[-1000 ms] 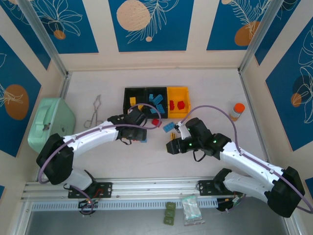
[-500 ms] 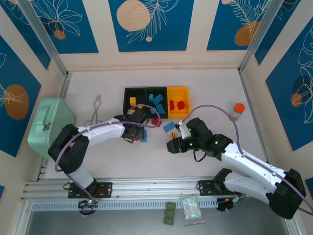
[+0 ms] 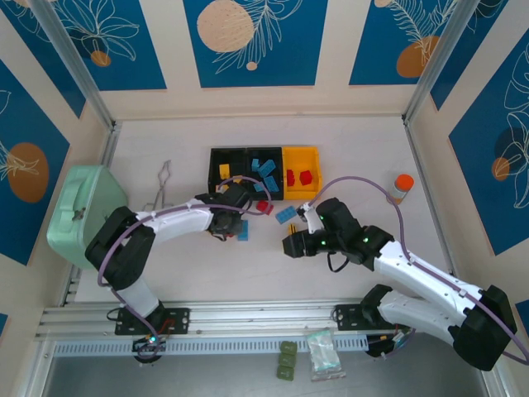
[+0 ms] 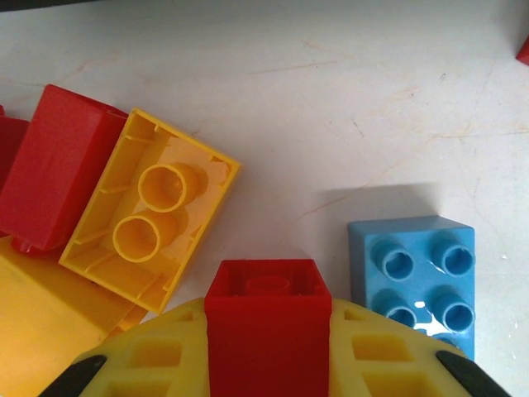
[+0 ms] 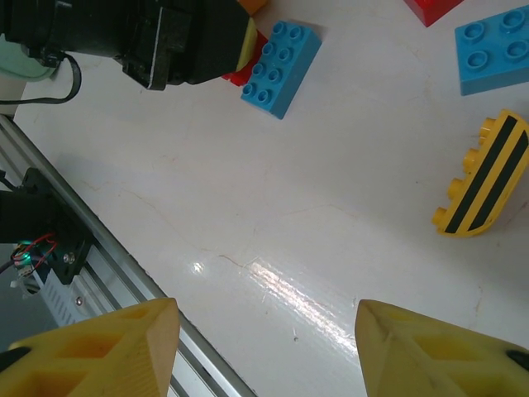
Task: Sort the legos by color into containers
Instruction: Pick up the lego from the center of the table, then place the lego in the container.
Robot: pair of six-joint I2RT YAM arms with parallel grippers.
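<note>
**Red brick in the left claw; its bin lies to the right along the row**

The left gripper (image 4: 267, 351) is pinched on a red brick (image 4: 266, 306), with its yellow pads (image 4: 157, 364) flat against two opposite sides. From above, this claw sits just on the near side of the row of bins (image 3: 246, 150), in front of the left black bin (image 3: 212, 169). Red pieces already lie in the yellow bin (image 3: 301, 150) at the row's right end, so I judge that to be the brick's home. The coming move is therefore rightward along the row's near side, then up over the rim. The brick's top looks roughly square from the wrist (how deep it runs between the pads I cannot tell), so it needs little turning.

The left wrist view settles the grip. The top view supplies the bin order.

The right gripper (image 5: 264, 331) is spread wide and empty. It hovers over bare table (image 5: 331, 248), well to the near side of the yellow bin, with a striped yellow-and-black brick (image 5: 479, 186) and a long blue brick (image 5: 281, 58) close by. It is about as near that bin, but it carries nothing.
</note>
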